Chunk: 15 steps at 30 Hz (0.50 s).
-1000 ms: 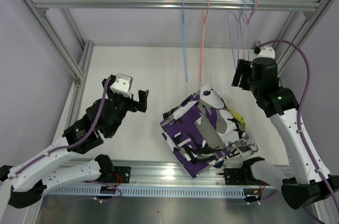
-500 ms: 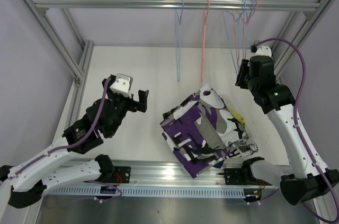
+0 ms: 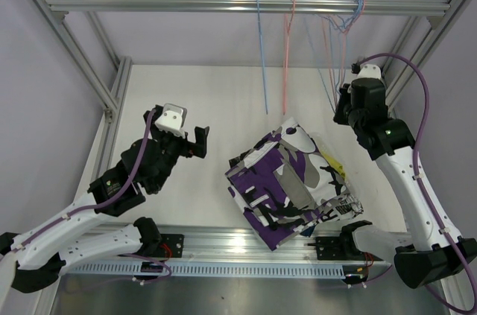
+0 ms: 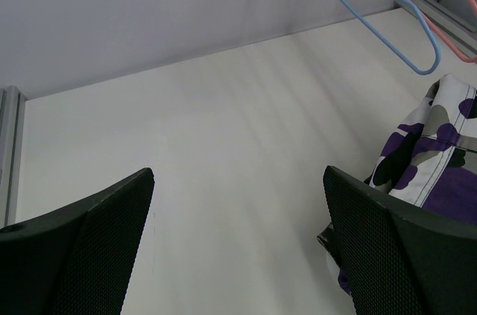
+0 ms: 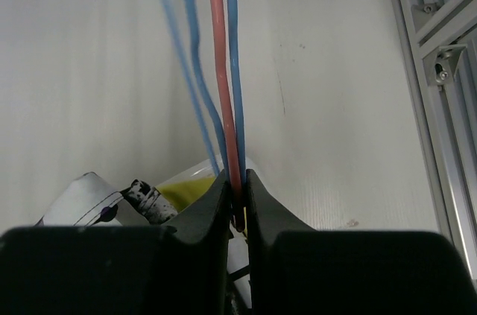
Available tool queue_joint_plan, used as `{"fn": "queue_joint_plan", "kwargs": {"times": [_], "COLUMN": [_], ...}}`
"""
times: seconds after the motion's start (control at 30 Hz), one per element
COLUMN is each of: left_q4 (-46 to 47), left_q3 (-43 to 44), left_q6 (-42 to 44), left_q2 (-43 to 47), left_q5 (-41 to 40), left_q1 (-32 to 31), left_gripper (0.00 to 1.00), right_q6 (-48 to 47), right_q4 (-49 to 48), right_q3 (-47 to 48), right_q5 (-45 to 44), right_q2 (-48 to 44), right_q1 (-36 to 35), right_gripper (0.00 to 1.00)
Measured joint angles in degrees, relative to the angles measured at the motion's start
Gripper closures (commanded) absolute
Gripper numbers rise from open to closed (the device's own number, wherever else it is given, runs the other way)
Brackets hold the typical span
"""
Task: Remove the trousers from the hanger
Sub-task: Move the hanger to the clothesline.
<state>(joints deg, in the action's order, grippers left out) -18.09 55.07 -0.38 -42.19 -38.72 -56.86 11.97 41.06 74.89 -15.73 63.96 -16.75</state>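
One wide white tabletop [image 3: 186, 99] fills the top view, boxed in by a silver aluminium frame whose long crossbar [image 3: 149, 4] runs along the far side. Near the middle of the table, slightly toward the right arm, a loose heap of fabric trousers [image 3: 279, 181] lies flat and off every hanger. A purple-white-black patterned pair [image 3: 261, 173] covers most of the heap, a black-and-white splatter-print pair [image 3: 339, 207] shows at its near right corner, and a sliver of plain yellow fabric [image 3: 337, 166] peeks out on the right edge. The other pairs cannot be told apart under these. From the crossbar hang several thin wire hangers: a bare light-blue hanger [image 3: 262, 54], a bare pink hanger [image 3: 286, 47] just beside it, and a tangled cluster of blue and pink hangers [image 3: 339, 39] farther right. The left gripper [image 3: 197, 142] hovers over bare table well apart from the heap. Its wrist camera shows its two dark textured fingers spread wide [image 4: 237, 181] with nothing between them. The right gripper [image 3: 340, 110] is raised at the hanger cluster. In its wrist view, its fingers are pressed almost together [image 5: 237, 181], pinching the pink and blue hanger wires [image 5: 218, 69] that run straight down into the gap. Two more blue wires [image 5: 175, 47] pass just to the left, outside the grip.
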Motion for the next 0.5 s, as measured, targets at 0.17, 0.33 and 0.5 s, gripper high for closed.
{"fn": "queue_joint_plan", "kwargs": {"times": [0.17,0.33,0.5], "left_q4": [-0.02,-0.02,-0.02], "left_q3": [0.00,0.00,0.00], "left_q6": [-0.02,0.00,-0.02], "left_q2": [0.26,0.52,0.74], "left_q5": [0.00,0.02,0.07], "left_q1": [0.00,0.00,0.00], "left_gripper": [0.01,0.01,0.01], "right_q6": [-0.07,-0.02,-0.02], "right_q4": [-0.33,-0.76,-1.49], "right_q3": [0.00,0.00,0.02], "right_q5": [0.20,0.04,-1.73], "right_q2": [0.02,0.28,0.74], "right_q1": [-0.15,-1.38,-4.26], "right_gripper": [0.96,1.00,1.00]}}
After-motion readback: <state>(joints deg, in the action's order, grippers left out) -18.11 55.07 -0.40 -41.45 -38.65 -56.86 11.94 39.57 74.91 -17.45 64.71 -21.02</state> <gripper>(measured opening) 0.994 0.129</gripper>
